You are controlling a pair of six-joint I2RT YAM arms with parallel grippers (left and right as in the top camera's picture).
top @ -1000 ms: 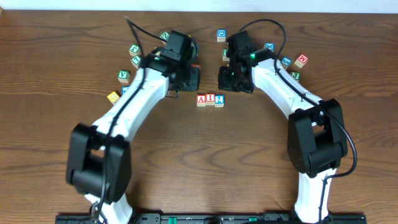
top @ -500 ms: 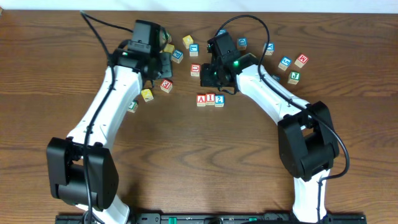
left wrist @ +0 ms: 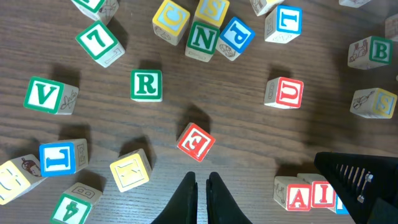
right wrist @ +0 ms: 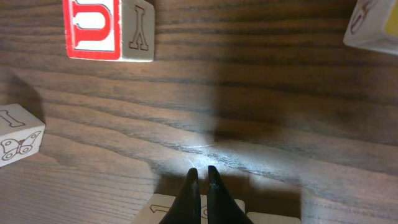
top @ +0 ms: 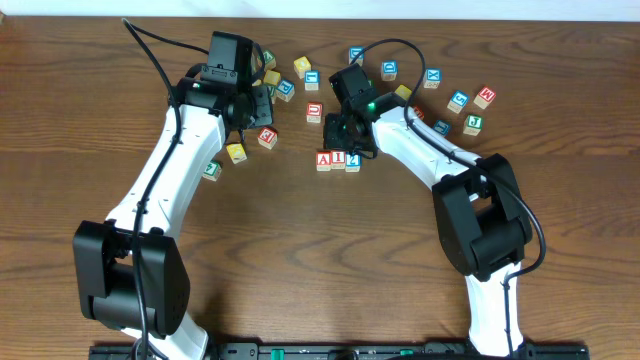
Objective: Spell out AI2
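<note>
Three blocks stand in a row in the overhead view: a red A [top: 323, 160], a red I [top: 338, 158] and a blue 2 [top: 353, 162]. The left wrist view shows the A [left wrist: 298, 196] and I [left wrist: 322, 193] at its lower right. My right gripper [top: 347, 137] is shut and empty, just behind the row; in its wrist view [right wrist: 200, 175] the fingertips sit right above the blocks' tops. My left gripper [top: 256, 105] is shut and empty among loose blocks at the upper left; in its wrist view [left wrist: 201, 182] it is just below a red E block [left wrist: 196, 140].
Several loose letter blocks lie around the back of the table: a red U [top: 314, 111], a green R [left wrist: 146, 84], a green V [left wrist: 45, 95], a yellow block [top: 235, 152], and red and green blocks at the right [top: 484, 97]. The right arm [top: 430, 140] reaches over the right-hand blocks.
My right gripper has moved toward the front and slightly left, down to the back of the A I 2 row. My left gripper has moved left and slightly up.
</note>
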